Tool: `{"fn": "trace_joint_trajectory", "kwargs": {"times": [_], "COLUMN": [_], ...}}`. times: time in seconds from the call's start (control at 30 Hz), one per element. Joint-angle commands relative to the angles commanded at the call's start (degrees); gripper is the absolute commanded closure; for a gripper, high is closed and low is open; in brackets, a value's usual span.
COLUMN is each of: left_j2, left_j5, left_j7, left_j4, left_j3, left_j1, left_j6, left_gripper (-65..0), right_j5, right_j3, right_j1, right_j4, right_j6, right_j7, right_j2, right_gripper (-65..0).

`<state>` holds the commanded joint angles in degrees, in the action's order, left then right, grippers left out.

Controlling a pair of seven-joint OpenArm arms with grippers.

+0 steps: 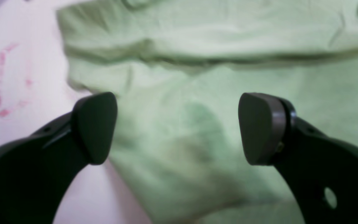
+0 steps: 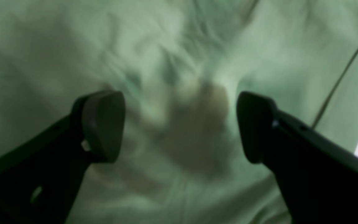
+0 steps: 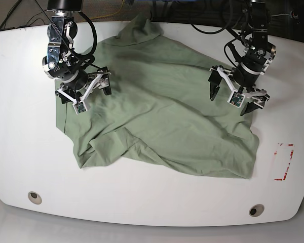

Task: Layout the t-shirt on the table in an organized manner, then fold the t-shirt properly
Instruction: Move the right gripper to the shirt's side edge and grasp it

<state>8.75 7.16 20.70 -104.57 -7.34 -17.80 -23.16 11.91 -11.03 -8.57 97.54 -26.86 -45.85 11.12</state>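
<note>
the left gripper [image 3: 236,96] is spread wide and holds nothing. it hangs just over the right side of the t-shirt [image 3: 157,111] in the base view. in the left wrist view its two dark pads [image 1: 95,127] stand apart with only green cloth between them, close to the cloth's edge and near a long fold. the right gripper [image 3: 85,91] is spread wide too and holds nothing. it hangs over the other side of the shirt, near that side's edge.

the t-shirt lies in the middle of the white counter [image 3: 20,126]. it is spread out but not flat. it has many wrinkles, and the near corner is bunched and folded over. red tape marks [image 3: 283,162] sit on the counter just past the shirt's near right corner.

the step in hand looks like laying the shirt out. to do it well, each gripper should go down right at an edge and pinch only a little cloth. then both should pull gently away from each other. a pinch in the middle would likely make a new bump.
</note>
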Motion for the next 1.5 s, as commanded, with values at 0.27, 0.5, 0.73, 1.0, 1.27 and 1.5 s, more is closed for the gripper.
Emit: {"fn": "trace_joint_trajectory", "kwargs": {"times": [0.27,0.5,0.73,1.0,1.27,1.5], "left_j2": [0.26,1.85,2.20,2.20,2.02,2.02], "left_j5": [0.09,0.09,0.09,0.09,0.00,0.00], "left_j7": [0.00,0.00,0.00,0.00,0.00,0.00], "left_j4": [2.99,3.08,3.16,2.99,2.90,2.46], "left_j3": [-0.26,-0.26,-0.35,-1.32,-2.99,-4.48], "left_j1": [-2.20,-5.63,-8.09,-9.85,-12.13,-13.71], "left_j6": [0.00,0.00,0.09,0.18,0.09,0.09], "left_gripper": [-56.8,-56.8,-56.8,-56.8,-56.7,-56.7], "right_j5": [0.09,0.09,0.09,-0.09,0.00,0.09], "right_j3": [0.00,0.00,-0.09,0.18,0.09,0.26], "right_j1": [0.44,-0.09,0.26,7.74,17.93,22.07], "right_j4": [-5.98,-1.49,10.37,6.59,-8.62,-17.58], "right_j6": [-0.09,-0.09,0.26,0.09,0.00,0.00], "right_j7": [2.99,2.64,-4.22,-5.10,-3.96,0.09], "right_j2": [0.26,0.44,-0.09,-3.96,-5.71,-5.80], "right_gripper": [-32.4,-30.4,-41.3,-43.6,-43.6,-43.6]}}
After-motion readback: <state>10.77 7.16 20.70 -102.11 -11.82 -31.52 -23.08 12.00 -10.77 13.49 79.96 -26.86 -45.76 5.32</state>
